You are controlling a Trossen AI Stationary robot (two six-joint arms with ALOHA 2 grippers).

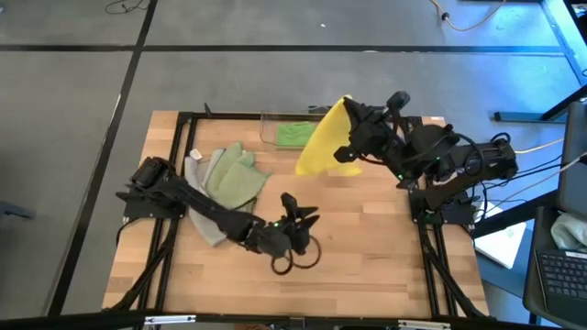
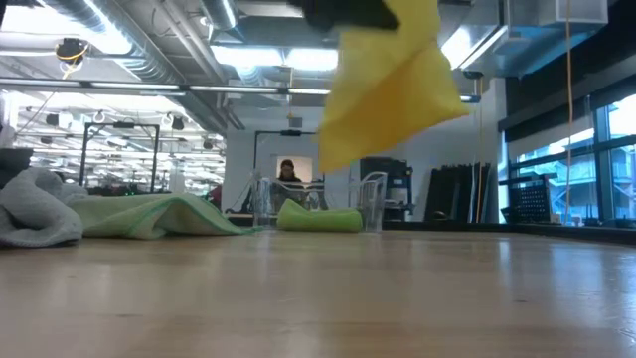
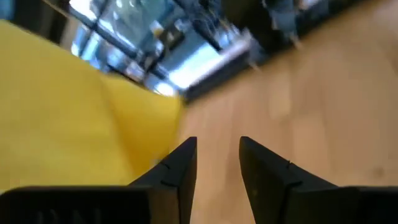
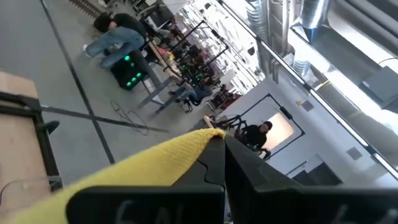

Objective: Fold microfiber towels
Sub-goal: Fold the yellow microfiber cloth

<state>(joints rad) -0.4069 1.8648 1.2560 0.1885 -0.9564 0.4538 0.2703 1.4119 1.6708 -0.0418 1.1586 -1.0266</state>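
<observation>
Right gripper point(image 4: 219, 140) pinching yellow towel point(image 1: 323, 142) by a corner, lifted clear of table point(image 1: 385, 247) at about 1 o'clock. Left gripper point(image 1: 301, 218) spread, empty, near centre. Sage towel point(image 1: 234, 176) and grey towel point(image 1: 197, 179) heaped at 9 o'clock; bright green towel point(image 1: 295, 134) in clear bin point(image 1: 271, 121) at 12.

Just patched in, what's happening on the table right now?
The right gripper is shut on a corner of the yellow microfiber towel and holds it in the air near the clear plastic bin, which contains the bright green towel. The left gripper is open at mid-table, holding nothing. The pale sage green towel and grey towel lie crumpled, unfolded, on the wooden table.
</observation>
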